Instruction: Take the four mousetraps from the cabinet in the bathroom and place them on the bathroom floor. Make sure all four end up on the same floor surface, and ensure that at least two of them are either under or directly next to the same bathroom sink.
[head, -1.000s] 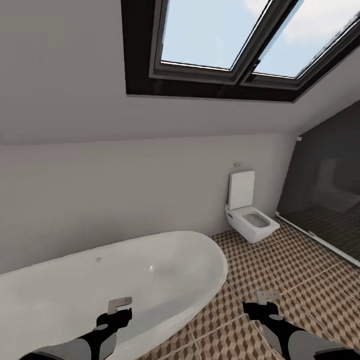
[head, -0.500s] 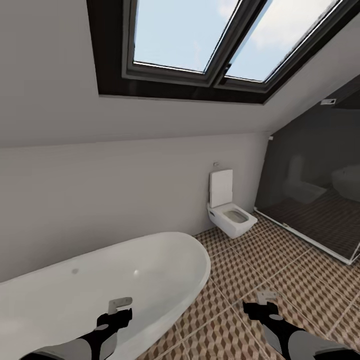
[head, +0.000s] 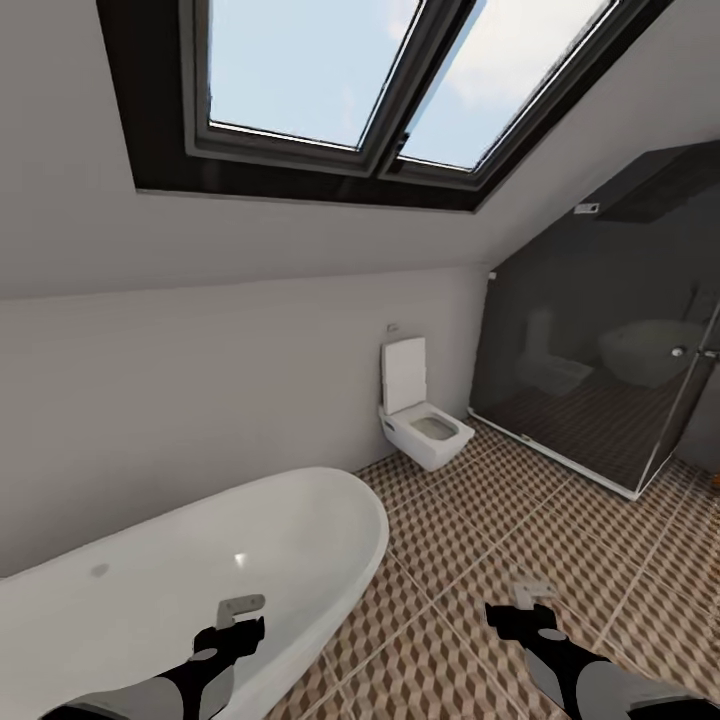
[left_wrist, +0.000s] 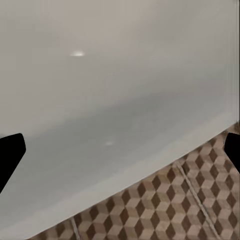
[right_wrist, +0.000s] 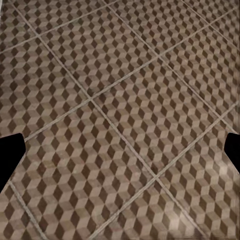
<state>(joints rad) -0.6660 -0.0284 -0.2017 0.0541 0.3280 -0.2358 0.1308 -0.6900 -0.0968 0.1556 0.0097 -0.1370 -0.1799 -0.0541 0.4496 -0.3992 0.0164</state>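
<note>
Mousetraps are nowhere among the things pictured, nor are the cabinet and sink; the robot appears to be on its way, scanning the bathroom. Cube-patterned floor (head: 470, 560) runs from the white bathtub (head: 200, 560) at left past a wall-hung toilet (head: 420, 425) to a dark glass shower enclosure (head: 610, 370) at right, under a sloped ceiling with a skylight (head: 370, 80). Judged from this, the fetching step has not begun: the next move calls for turning the base until the orange-brown cabinet comes into sight, then driving up to it. Both arms are held low and forward, forearms roughly level. The left pincer (head: 240, 608) hangs over the tub's rim, the right pincer (head: 531, 594) over bare tiles. In each wrist view the dark fingertips (left_wrist: 11, 150) sit at opposite edges with nothing between them, so both pincers are spread wide and hold nothing.
</note>
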